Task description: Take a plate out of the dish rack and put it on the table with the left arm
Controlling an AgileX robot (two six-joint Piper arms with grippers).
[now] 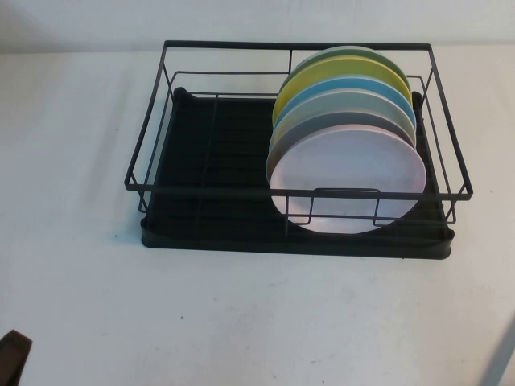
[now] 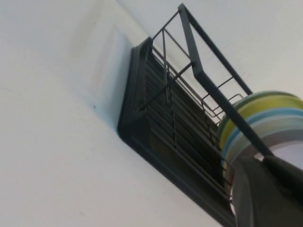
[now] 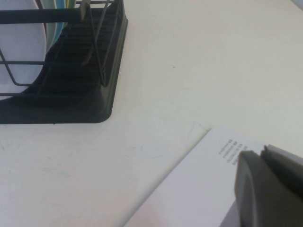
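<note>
The black wire dish rack (image 1: 298,193) stands on the white table (image 1: 241,322), at its middle. Several plates stand on edge in its right half. The pale pink plate (image 1: 346,181) is the front one, with a grey, a light blue, a yellow and a green plate behind it. My left gripper (image 2: 260,161) is shut and empty; it sits low at the table's near left corner (image 1: 12,354), well short of the rack. In its view the pink plate (image 2: 291,151) shows beyond the fingers. My right gripper (image 3: 262,150) is shut and empty, near the table's right side.
A white sheet of paper (image 3: 199,184) with small print lies on the table under my right gripper. The rack's left half (image 1: 209,153) holds no plates. The rack's right corner (image 3: 102,94) and the pink plate (image 3: 19,47) show in the right wrist view.
</note>
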